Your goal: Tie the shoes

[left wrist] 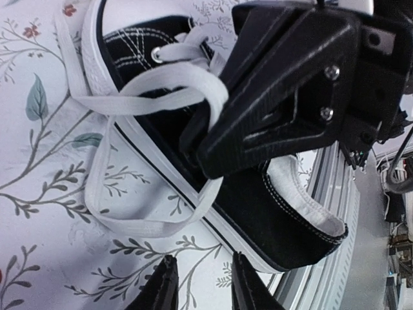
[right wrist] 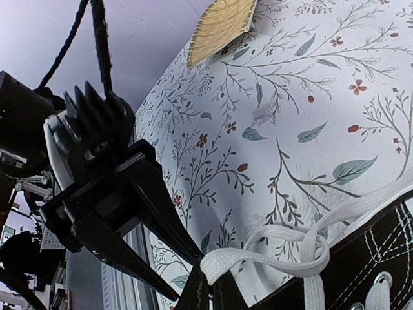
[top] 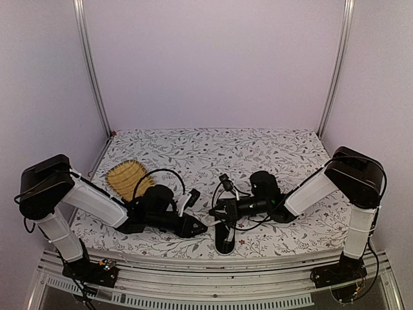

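Note:
The black sneaker with white laces lies near the table's front edge, between both grippers. In the left wrist view its black side and white sole run diagonally, and a loose lace loop hangs from the right gripper above the cloth. My right gripper is shut on a white lace pulled out sideways from the shoe's eyelets. The right gripper also shows in the left wrist view over the shoe's tongue. My left gripper is open and empty, just beside the sole, above the cloth.
A yellow woven mat lies at the back left, also in the right wrist view. The floral tablecloth covers the table. The metal front rail runs close under the shoe's heel.

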You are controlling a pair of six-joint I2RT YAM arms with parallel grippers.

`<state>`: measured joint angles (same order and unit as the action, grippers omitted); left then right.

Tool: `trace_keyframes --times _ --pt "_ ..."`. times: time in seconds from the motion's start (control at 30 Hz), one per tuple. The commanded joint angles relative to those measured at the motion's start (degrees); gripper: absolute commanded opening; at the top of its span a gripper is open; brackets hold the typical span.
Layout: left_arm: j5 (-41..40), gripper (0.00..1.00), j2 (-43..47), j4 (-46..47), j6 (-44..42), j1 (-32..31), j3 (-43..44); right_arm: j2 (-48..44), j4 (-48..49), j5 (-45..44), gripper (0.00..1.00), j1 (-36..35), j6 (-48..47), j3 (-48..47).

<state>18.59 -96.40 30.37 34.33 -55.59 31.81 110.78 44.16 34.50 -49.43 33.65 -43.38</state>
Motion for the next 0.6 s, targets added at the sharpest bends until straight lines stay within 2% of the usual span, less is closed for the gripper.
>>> trace_keyframes --times 0.0,0.23,0.57 --pt "-2.8 0.27 -1.2 1.6 -2.2 -3.0 0.1 -0.4 -0.4 -1.5 0.02 0.0 -0.8 0.3" --pt "-8.7 0.27 -4.4 0.0 -2.8 -6.3 1.3 -1.0 -0.7 -1.9 0.02 0.0 -0.8 0.3" --pt "-24.9 0.35 -9.4 -5.6 -1.6 -7.8 6.7 -2.8 -5.7 -5.6 0.02 -0.1 -1.6 0.6"
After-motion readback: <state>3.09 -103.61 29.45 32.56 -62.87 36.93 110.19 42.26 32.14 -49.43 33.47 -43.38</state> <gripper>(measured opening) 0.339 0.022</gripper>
